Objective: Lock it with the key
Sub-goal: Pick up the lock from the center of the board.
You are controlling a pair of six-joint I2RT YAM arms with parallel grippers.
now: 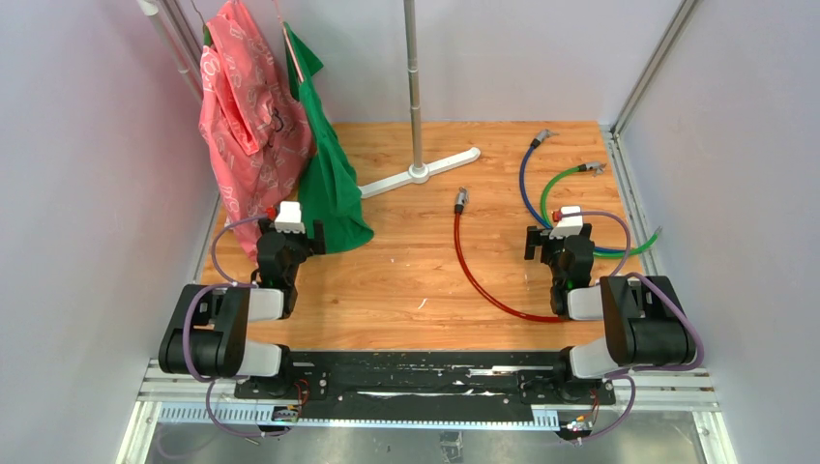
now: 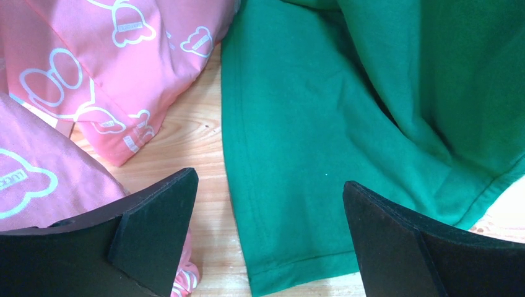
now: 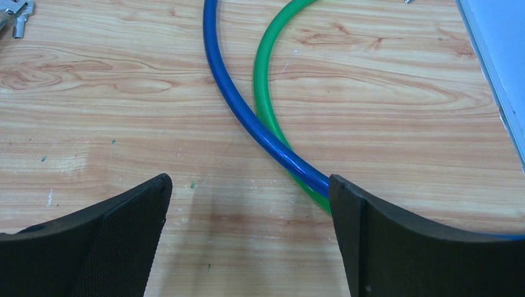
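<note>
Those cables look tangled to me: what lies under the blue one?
The green cable runs under the blue cable where they cross, both on the wooden table. The green stretch beneath that crossing is covered.

Grainy wood table [image 3: 93, 124], glossy blue cable [image 3: 238, 105] and green cable [image 3: 263, 80], silvery metal key [image 3: 20, 23] at eleven o'clock; matt green cloth [image 2: 297, 124], sheeny pink cloth [image 2: 124, 68].

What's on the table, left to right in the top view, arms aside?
pink cloth → green cloth → stand → red cable. The blue cable and green cable cross, so skipped.
</note>
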